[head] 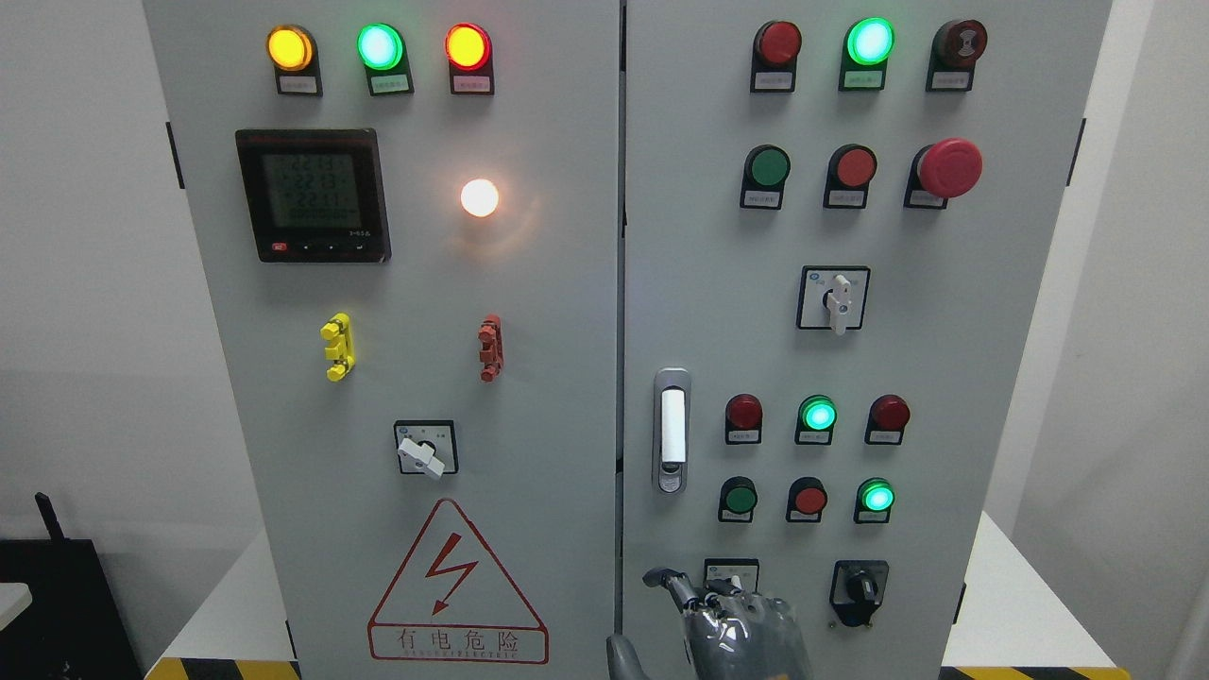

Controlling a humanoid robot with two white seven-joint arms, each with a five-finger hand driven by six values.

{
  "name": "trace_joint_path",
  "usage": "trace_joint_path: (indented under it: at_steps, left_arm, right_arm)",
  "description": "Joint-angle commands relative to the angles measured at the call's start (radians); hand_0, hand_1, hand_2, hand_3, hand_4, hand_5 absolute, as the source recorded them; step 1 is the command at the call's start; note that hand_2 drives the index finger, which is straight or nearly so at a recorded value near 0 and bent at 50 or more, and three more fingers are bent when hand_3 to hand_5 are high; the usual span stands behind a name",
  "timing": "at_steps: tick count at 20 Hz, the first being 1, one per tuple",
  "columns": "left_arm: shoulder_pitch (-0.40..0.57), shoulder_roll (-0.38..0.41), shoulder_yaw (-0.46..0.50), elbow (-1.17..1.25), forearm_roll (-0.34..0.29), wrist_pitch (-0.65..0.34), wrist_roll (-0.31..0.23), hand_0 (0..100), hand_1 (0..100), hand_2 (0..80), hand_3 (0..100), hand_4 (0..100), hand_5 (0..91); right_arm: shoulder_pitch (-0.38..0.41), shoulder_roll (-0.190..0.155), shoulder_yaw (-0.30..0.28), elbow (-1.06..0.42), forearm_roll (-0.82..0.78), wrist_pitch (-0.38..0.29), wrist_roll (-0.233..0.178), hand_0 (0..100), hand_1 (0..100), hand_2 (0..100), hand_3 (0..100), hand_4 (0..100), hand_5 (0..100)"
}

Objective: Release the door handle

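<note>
Nearest to us, at the bottom edge just right of the middle, our hand (727, 619) rises in front of the right door (1001, 312); we cannot see which side its arm comes from. Its fingers (672, 580) are loosely spread and grasp nothing. The door handle (672, 430), a white bar in a metal recess, sits well above the hand near the right door's left edge, untouched. Beside the hand a black rotary switch (858, 591) is mounted low on that door. The cabinet's surface is flat pale grey metal, split by a vertical seam into two doors, and stands on a white platform (1020, 604) edged with yellow-and-black stripes, against plain white walls. On the left door (538, 378) we count three lit lamps along the top, one digital meter (313, 195), one glowing white lamp (479, 197), one yellow clip (337, 347), one red clip (490, 348) and one warning triangle (457, 586).
</note>
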Motion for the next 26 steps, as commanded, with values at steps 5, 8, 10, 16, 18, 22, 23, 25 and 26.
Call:
trace_joint_path:
  at_steps: [5,8,10,16,18,22,23,25,26]
  left_arm:
    - [0.032,0.0,0.0,-0.031,0.0,0.0,0.001,12,39,0.0,0,0,0.0]
    - [0.032,0.0,0.0,-0.031,0.0,0.0,0.001,12,39,0.0,0,0,0.0]
    - [0.032,0.0,0.0,-0.031,0.0,0.0,0.001,12,39,0.0,0,0,0.0]
    - [0.032,0.0,0.0,-0.031,0.0,0.0,0.001,12,39,0.0,0,0,0.0]
    - [0.032,0.0,0.0,-0.031,0.0,0.0,0.001,12,39,0.0,0,0,0.0]
    - [0.032,0.0,0.0,-0.031,0.0,0.0,0.001,12,39,0.0,0,0,0.0]
    - [0.032,0.0,0.0,-0.031,-0.002,0.0,0.001,12,39,0.0,0,0,0.0]
    - [0.032,0.0,0.0,-0.031,0.0,0.0,0.001,12,39,0.0,0,0,0.0]
    - [0.032,0.0,0.0,-0.029,0.0,0.0,0.001,12,39,0.0,0,0,0.0]
  right_arm:
    - [0.026,0.001,-0.028,-0.008,-0.064,-0.031,-0.013,26,0,100,100,96,95]
    - [0.027,0.002,-0.028,-0.008,-0.064,-0.03,-0.013,26,0,100,100,96,96]
    - [0.026,0.001,-0.028,-0.008,-0.064,-0.03,-0.012,27,0,100,100,100,96]
    - [0.027,-0.006,-0.033,-0.012,-0.064,-0.028,-0.012,30,0,100,100,100,97]
    - [0.026,-0.01,-0.036,-0.014,-0.064,-0.026,-0.012,31,0,100,100,100,97]
    - [0.024,-0.032,-0.042,-0.028,-0.061,-0.025,-0.01,31,0,100,100,100,97]
    - [0.021,-0.036,-0.042,-0.031,-0.056,-0.022,-0.01,31,0,100,100,100,97]
    - [0.019,-0.051,-0.042,-0.043,-0.05,-0.02,-0.01,32,0,100,100,100,97]
    - [0.021,-0.059,-0.042,-0.054,-0.041,-0.02,-0.01,32,0,100,100,100,97]
